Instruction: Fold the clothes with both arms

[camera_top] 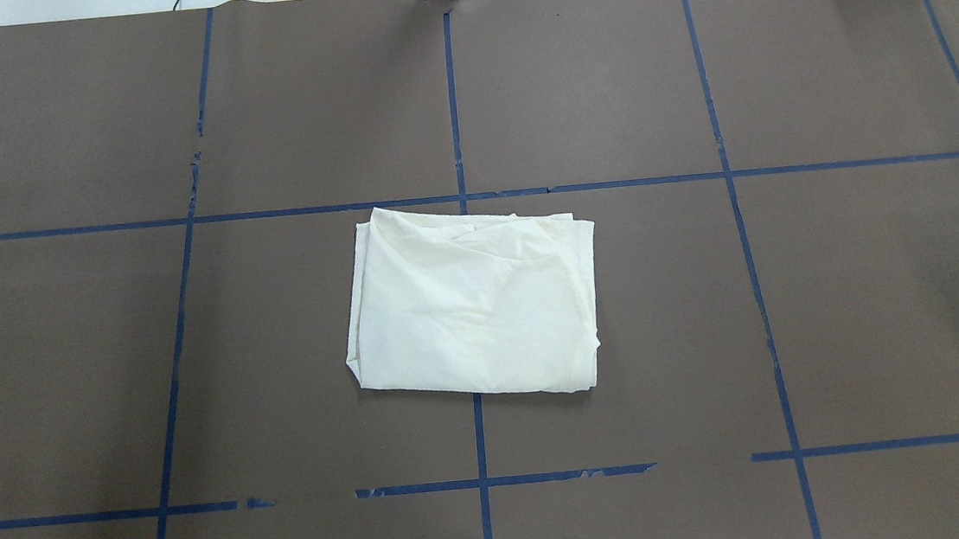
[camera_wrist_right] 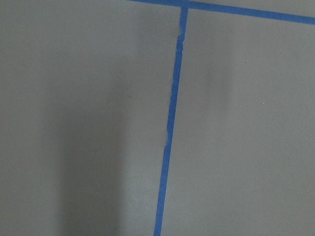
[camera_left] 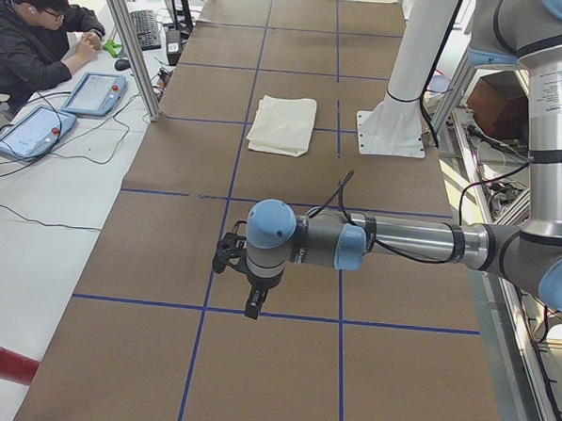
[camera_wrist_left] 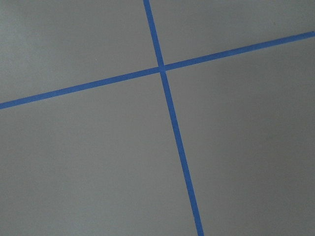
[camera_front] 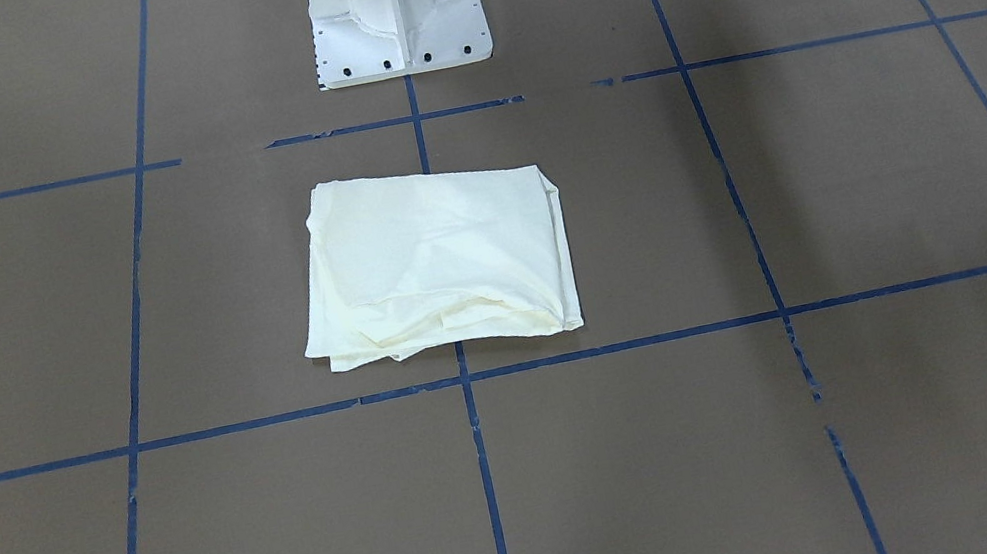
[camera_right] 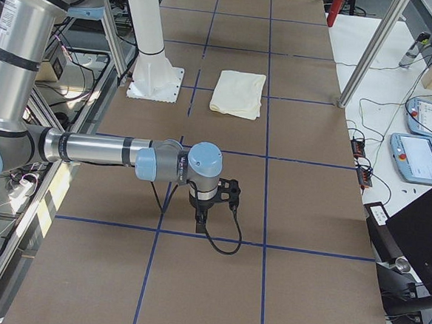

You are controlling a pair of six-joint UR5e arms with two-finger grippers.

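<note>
The T-shirt [camera_top: 474, 305] lies folded, plain side up, well apart from both jaws. I judge my left arm [camera_left: 402, 240] and right arm [camera_right: 91, 149] hang parked over the worktop [camera_top: 837, 290] because folding looks done. Jaws open or closed: I cannot tell.

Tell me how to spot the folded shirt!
Find the brown table marked into squares by blue tape. Just in front of the white pedestal base, a cream folded shirt lies across the middle line. It is the only cloth there.

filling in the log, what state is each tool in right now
left tool: cannot tell, side view only
right tool: cannot tell, side view only
</note>
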